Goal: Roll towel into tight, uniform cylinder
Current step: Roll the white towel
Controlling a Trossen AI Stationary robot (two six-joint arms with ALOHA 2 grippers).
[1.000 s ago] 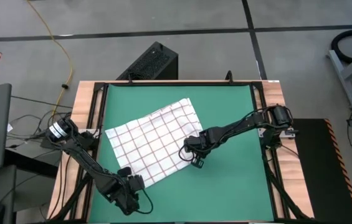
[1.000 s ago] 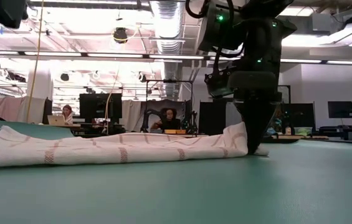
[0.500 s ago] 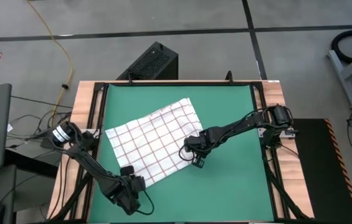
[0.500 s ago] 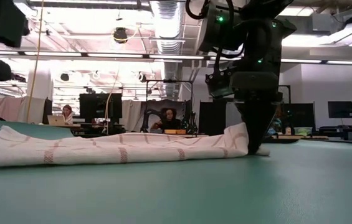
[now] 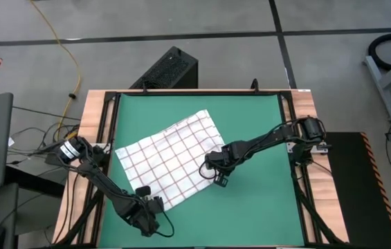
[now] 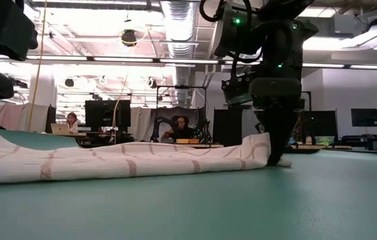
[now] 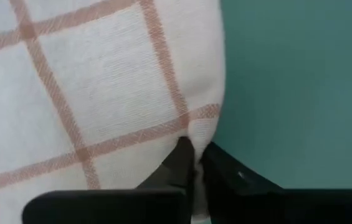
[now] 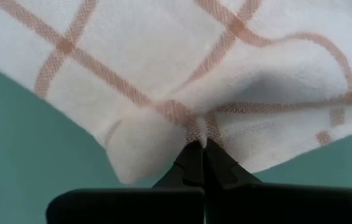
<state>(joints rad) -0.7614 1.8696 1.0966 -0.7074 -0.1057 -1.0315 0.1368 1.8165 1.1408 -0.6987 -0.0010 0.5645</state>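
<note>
The towel (image 5: 171,160), white with a red grid, lies spread flat and askew on the green mat (image 5: 257,131). My left gripper (image 5: 151,196) is at its near-left corner and is shut on the towel (image 7: 101,81). At the near-right corner my right gripper (image 5: 217,176) is likewise shut on the towel (image 8: 182,68). In the low view the towel (image 6: 121,160) stretches across the mat as a low band. The right arm (image 6: 275,80) comes down onto its right end there. My left gripper pinches the towel's side edge (image 7: 191,132) between its two shut fingers, close to a rounded corner; the cloth puckers at the tips. The rest of the towel lies on the mat. My right gripper pinches a small raised fold near the towel's corner (image 8: 199,127) between its shut fingers. The fingers (image 6: 278,153) point down from above, and the cloth humps up a little beside them.
The mat has bare room to the right of the towel and along the near edge (image 5: 250,214). A wooden frame (image 5: 98,117) borders the table. A black box (image 5: 171,69) sits on the floor beyond the far edge. People sit at desks (image 6: 181,127) in the room behind.
My left arm has shifted a little toward the table's near-right, bringing its gripper onto the towel's near-left corner. In the low view the towel's left end has risen slightly and the hump beside the right gripper has flattened a little.
</note>
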